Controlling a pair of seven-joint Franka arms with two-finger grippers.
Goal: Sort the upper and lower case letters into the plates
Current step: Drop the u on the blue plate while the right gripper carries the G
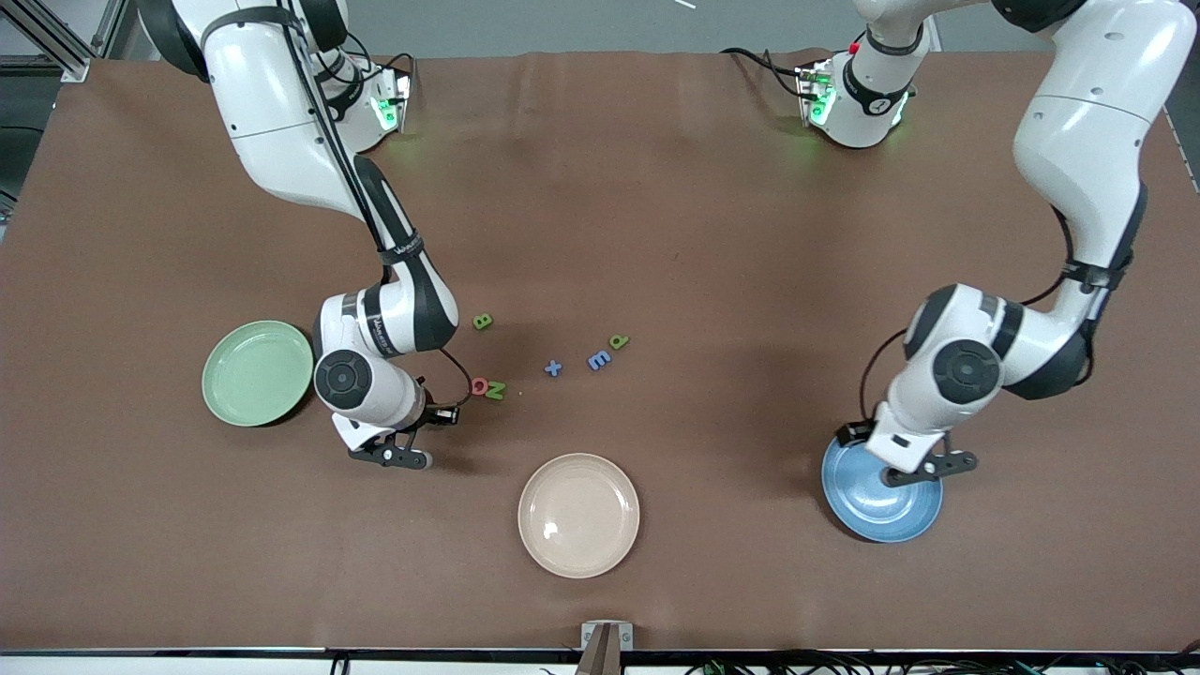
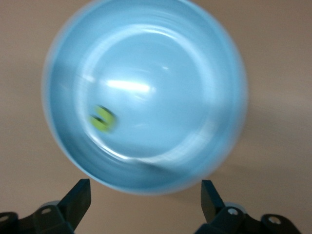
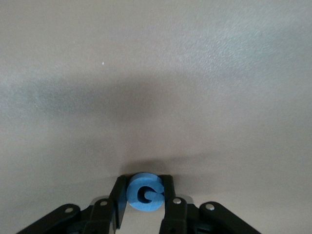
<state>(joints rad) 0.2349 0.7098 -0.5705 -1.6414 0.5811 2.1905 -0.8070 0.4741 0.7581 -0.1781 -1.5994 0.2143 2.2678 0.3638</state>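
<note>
Over the blue plate [image 2: 224,73], where a green letter [image 2: 103,118] lies, the left gripper [image 2: 145,195] gapes wide, while the right gripper [image 3: 145,200] beside the green plate [image 1: 257,372] pinches a blue letter [image 3: 144,192].

Looks like a robotics lab: brown-covered table [image 1: 656,187], aluminium framing [image 1: 56,37] at one corner, cables [image 1: 844,666] along the edge.
</note>
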